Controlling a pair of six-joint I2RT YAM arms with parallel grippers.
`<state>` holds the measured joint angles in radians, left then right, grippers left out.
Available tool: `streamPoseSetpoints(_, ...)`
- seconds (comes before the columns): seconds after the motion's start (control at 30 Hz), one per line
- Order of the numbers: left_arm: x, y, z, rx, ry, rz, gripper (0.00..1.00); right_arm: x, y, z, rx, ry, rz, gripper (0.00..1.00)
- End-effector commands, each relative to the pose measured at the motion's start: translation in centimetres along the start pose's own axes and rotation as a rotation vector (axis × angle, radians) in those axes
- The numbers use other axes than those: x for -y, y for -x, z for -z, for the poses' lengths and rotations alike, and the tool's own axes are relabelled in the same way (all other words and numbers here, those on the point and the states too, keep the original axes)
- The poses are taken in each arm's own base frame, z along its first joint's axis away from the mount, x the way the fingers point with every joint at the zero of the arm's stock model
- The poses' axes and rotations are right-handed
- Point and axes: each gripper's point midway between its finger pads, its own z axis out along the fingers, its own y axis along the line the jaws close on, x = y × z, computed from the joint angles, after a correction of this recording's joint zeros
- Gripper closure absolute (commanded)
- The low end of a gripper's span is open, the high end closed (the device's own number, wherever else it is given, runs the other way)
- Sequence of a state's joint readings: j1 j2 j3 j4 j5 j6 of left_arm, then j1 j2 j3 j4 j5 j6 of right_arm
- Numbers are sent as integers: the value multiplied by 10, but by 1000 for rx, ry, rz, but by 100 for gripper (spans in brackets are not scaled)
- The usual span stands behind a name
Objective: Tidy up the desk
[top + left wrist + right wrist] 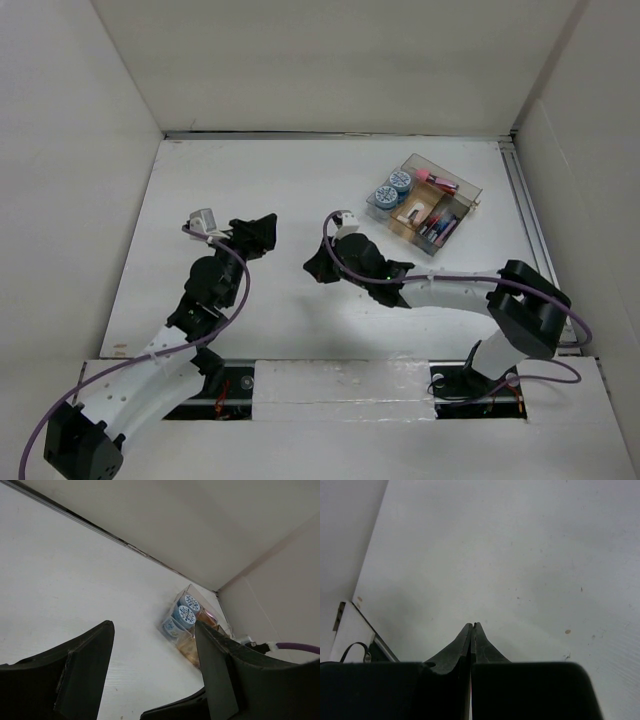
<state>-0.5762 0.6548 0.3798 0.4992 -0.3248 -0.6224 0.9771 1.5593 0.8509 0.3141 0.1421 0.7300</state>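
Note:
The desk (300,190) is a flat white tabletop walled by pale panels. My left gripper (262,228) is open and empty, hovering over the left middle of the desk; in the left wrist view (152,624) its jaws stand wide apart and frame the distant tray. My right gripper (313,268) is shut at the desk's middle and points left. In the right wrist view (472,625) its jaws are pressed together, nothing shows between them, and bare desk (510,555) lies beneath.
A small clear compartmented tray (424,205) sits at the back right, also seen in the left wrist view (192,630). It holds two blue-lidded tubs (392,188), a pink item (437,181) and pens (438,228). A metal rail (527,210) runs along the right edge.

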Motion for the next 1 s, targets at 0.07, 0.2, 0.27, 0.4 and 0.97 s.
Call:
streamPoseSetpoints(0.07, 2, 9, 0, 69, -25, 22, 39, -23, 4, 0, 36, 75, 7, 100)
streamPoseSetpoints(0.2, -2, 7, 0, 75, -25, 6, 40, -18, -2, 3, 25, 69, 6, 99)
streamPoseSetpoints(0.27, -1, 7, 1, 65, -23, -1, 40, -20, -7, 7, 25, 91, 1, 99)
streamPoseSetpoints(0.4, 2, 7, 4, 52, -36, 7, 40, -18, -1, 13, 62, 91, 1, 97)
streamPoseSetpoints(0.97, 40, 21, 10, 14, -164, -3, 37, -9, 12, 34, 95, 37, 2, 58)
